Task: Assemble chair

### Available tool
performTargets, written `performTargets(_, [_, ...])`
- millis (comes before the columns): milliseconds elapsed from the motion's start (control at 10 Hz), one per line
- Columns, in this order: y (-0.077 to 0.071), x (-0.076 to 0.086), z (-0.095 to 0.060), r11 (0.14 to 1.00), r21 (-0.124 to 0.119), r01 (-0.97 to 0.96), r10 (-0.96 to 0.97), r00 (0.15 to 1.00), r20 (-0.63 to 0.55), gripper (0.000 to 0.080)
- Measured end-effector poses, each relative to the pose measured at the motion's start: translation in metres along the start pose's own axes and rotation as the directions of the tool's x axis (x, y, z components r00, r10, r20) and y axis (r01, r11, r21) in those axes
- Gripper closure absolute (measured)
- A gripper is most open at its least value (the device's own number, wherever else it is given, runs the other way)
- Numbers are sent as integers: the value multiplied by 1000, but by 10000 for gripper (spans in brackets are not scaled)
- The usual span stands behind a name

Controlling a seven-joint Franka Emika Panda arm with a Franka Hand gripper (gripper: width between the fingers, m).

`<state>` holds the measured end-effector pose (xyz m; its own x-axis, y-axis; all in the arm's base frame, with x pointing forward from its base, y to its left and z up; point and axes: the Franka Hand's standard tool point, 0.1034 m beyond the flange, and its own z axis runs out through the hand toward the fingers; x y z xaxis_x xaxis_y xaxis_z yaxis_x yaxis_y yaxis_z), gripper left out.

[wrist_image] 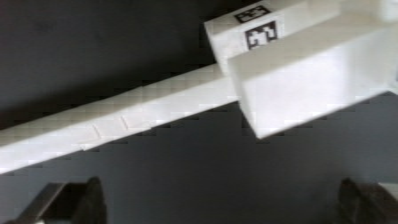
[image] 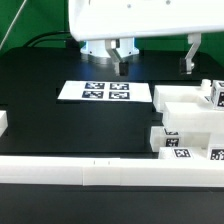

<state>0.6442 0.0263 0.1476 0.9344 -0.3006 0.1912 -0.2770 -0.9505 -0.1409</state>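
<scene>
The white chair parts lie bunched at the exterior view's right: a chunky block (image: 183,101), a tagged cube (image: 216,95) and lower tagged pieces (image: 180,141). My gripper (image: 120,66) hangs above the far edge of the marker board (image: 105,91), right beside the parts. In the wrist view its two dark fingers (wrist_image: 71,203) stand wide apart with only dark table between them; the gripper (wrist_image: 217,206) is open and empty. One white tagged block (wrist_image: 313,76) shows in the wrist view beyond the fingers.
A long low white border rail (image: 100,171) runs along the near edge and also crosses the wrist view (wrist_image: 125,116) diagonally. A small white piece (image: 3,122) sits at the exterior view's left edge. A thin light pole leans at the back left.
</scene>
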Motion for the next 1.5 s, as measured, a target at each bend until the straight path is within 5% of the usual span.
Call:
performTargets(300, [-4, -1, -4, 1000, -1, -5, 5, 999, 51, 151])
performTargets(500, [-5, -9, -7, 999, -22, 32, -26, 971, 238, 151])
performTargets(700, [-24, -12, -9, 996, -59, 63, -37, 930, 366, 151])
performTargets(900, [-48, -13, -5, 996, -81, 36, -4, 933, 359, 151])
performTargets(1200, [-48, -12, -5, 997, -77, 30, -2, 938, 347, 151])
performTargets(1500, [-86, -30, 2, 998, -70, 10, 12, 952, 307, 151])
